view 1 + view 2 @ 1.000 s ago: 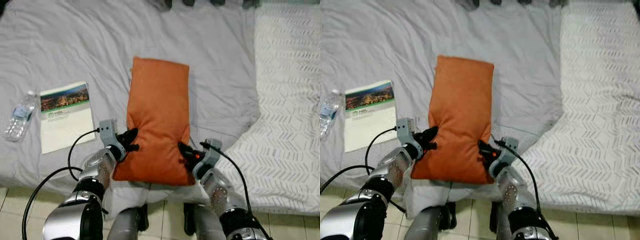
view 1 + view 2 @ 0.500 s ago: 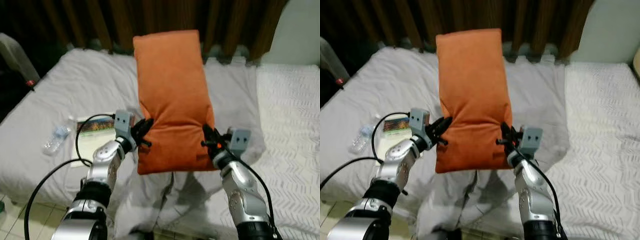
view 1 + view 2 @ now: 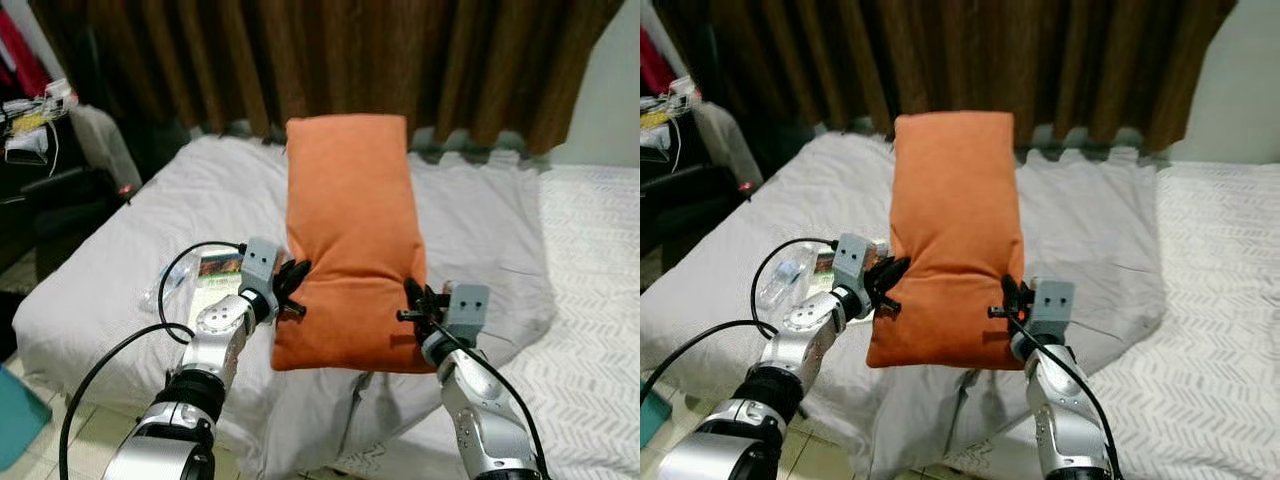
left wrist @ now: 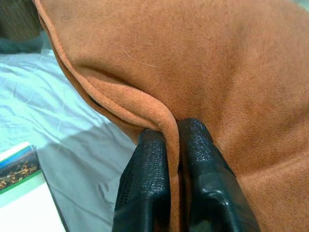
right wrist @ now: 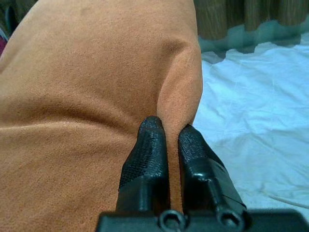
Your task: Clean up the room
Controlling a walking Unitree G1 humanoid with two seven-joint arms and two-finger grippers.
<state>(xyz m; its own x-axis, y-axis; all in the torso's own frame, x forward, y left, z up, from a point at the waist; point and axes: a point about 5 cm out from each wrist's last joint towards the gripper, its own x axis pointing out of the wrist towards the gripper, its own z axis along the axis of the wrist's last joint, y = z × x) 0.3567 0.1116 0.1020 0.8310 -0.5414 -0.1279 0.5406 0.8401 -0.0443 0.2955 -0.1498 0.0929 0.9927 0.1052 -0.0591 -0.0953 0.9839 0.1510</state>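
Orange pillow [image 3: 348, 235] was held upright in the air above the bed's [image 3: 130, 240] near edge. Left claw [image 3: 291, 288] and right claw [image 3: 412, 305] were each clenched on a lower side seam. Judged light, soft, floppy; seam pinches suit it.

The right gripper [image 5: 164, 133] pinches a fold of the orange pillow [image 5: 82, 96] (jaws nearly closed on the fabric); a pale bed sheet [image 5: 260, 111] lies beyond.
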